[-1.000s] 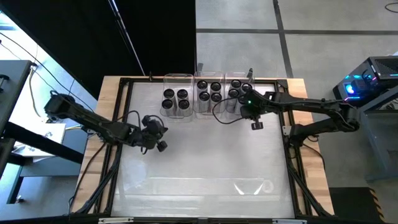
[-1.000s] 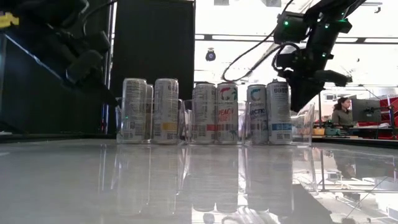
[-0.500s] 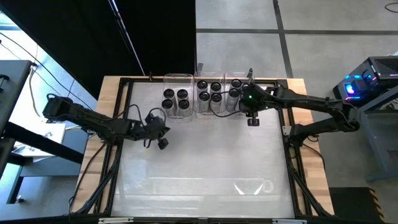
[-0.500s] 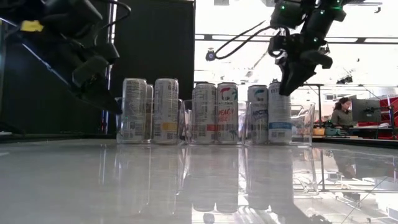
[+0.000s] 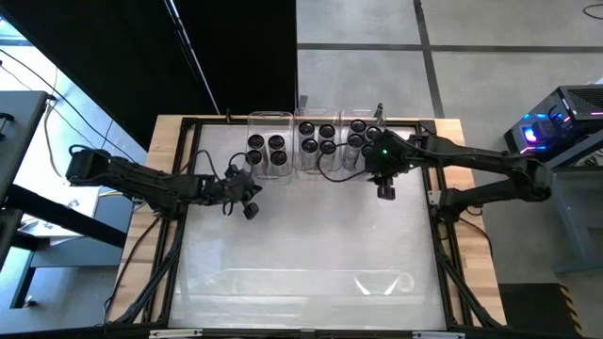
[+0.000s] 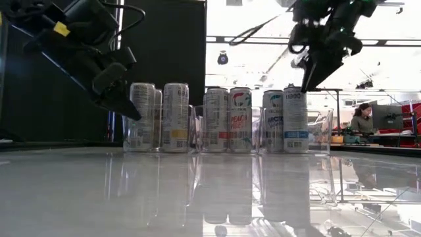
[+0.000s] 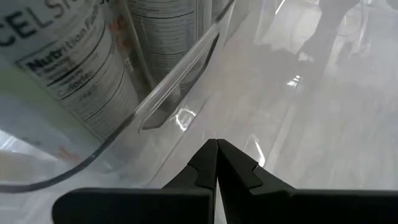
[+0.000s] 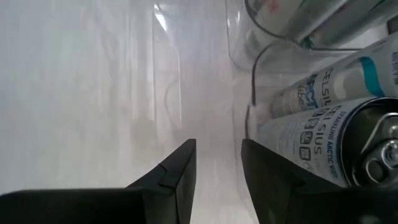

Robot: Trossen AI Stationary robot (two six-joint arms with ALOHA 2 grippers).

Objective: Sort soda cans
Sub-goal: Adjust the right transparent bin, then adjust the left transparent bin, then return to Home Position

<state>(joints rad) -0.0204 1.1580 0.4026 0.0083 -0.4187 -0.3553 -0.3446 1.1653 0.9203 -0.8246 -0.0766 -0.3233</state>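
Here right fingers [image 8: 214, 165] stand apart, holding nothing.

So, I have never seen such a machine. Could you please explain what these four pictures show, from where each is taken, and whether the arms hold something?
It is a robot with two dark arms at a white table. One picture looks straight down from above, one looks level across the tabletop, and two come from small cameras on the wrists. At the far edge, soda cans stand grouped in clear plastic trays. Nothing lies near the front edge. The left tool is shut and empty, just in front of the left group of cans. The right tool is raised by the right group, its fingers apart, and holds nothing. A person sits far behind.
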